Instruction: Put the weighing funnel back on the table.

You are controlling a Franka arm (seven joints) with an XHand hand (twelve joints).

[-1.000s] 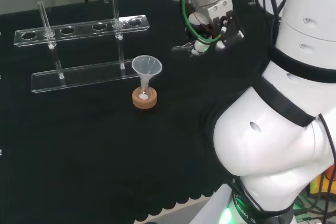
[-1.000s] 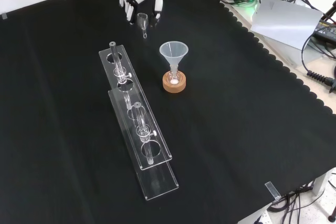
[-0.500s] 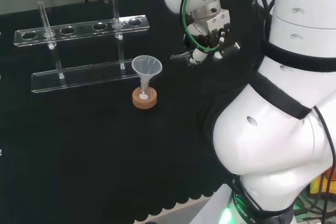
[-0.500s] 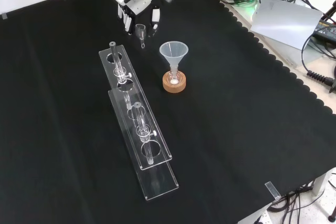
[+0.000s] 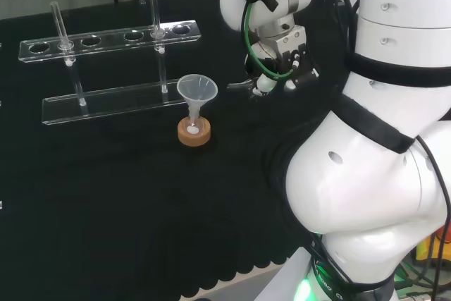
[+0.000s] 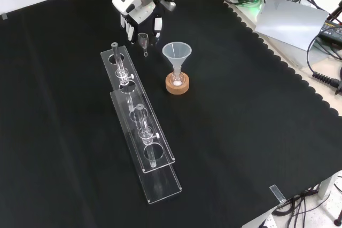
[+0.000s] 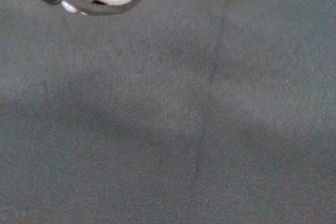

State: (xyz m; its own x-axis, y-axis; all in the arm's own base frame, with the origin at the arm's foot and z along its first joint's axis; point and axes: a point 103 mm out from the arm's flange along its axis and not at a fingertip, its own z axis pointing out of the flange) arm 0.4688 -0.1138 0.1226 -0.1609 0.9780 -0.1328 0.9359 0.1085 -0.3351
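We pinch the weighing funnel (image 6: 143, 39) in curled fingers (image 6: 158, 26), seemingly above the tabletop (image 6: 240, 105); released here, it may roll against the funnel (image 6: 177, 53) nearby.

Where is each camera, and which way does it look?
Head view: behind and above the arm's base, looking over the white arm links at the cloth.
Front view: facing the arm, looking down on the cloth; the hand shows at the top.
Wrist view: at the wrist, looking at close cloth past the hand.
Head and front views share the funnel and the hand holding the weighing funnel.
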